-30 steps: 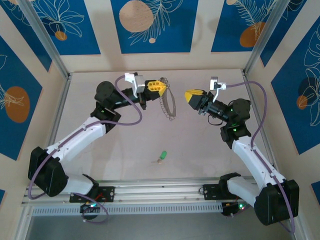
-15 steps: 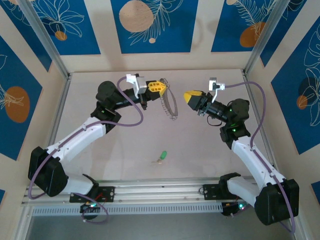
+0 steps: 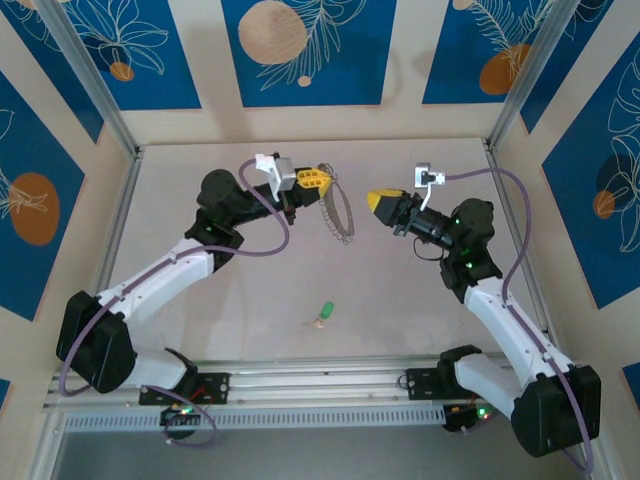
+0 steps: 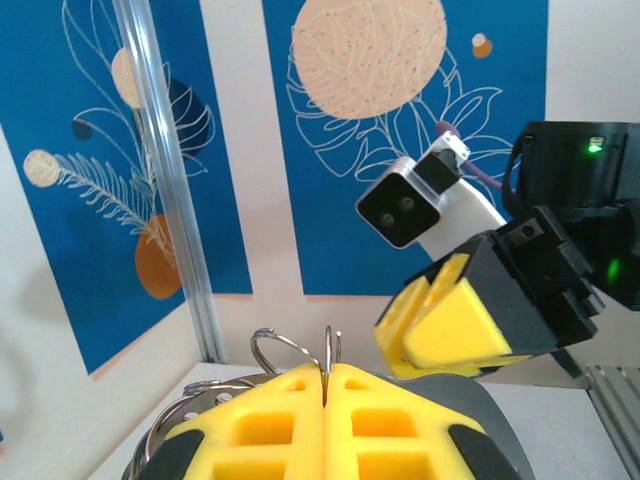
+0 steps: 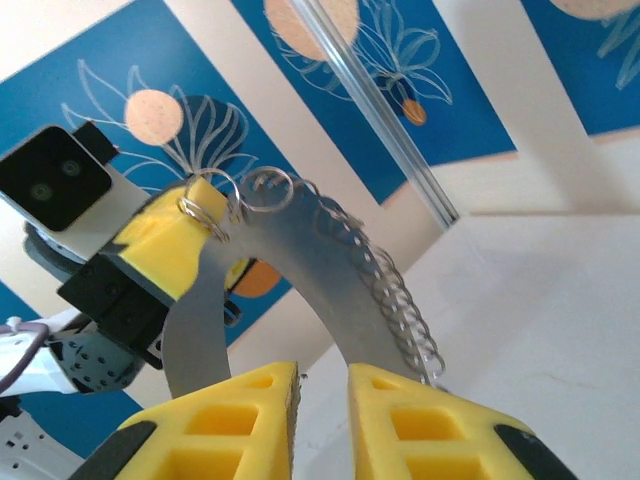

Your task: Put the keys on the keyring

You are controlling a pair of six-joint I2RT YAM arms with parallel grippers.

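So the table (image 3: 200, 300) is carrying just one loose item, and both arms are reaching in over its far half, the left arm (image 3: 160, 275) coming from the near left corner and the right arm (image 3: 500, 310) from the near right. The left gripper (image 3: 324, 180) is clamped tight with the keyring (image 3: 338, 215) pinched at its fingertips; the left wrist view is showing the wire loops poking up right out of the seam between the yellow fingers (image 4: 290, 400). The right gripper (image 3: 371, 198) is pointing straight at it from just beside, its fingers sitting a narrow crack apart and holding nothing. The keyring is dangling off the left gripper, hanging between the two grippers, toward the middle of the far edge. The key (image 3: 323, 314) is lying alone near the near edge, about midway along it, well apart from both grippers.
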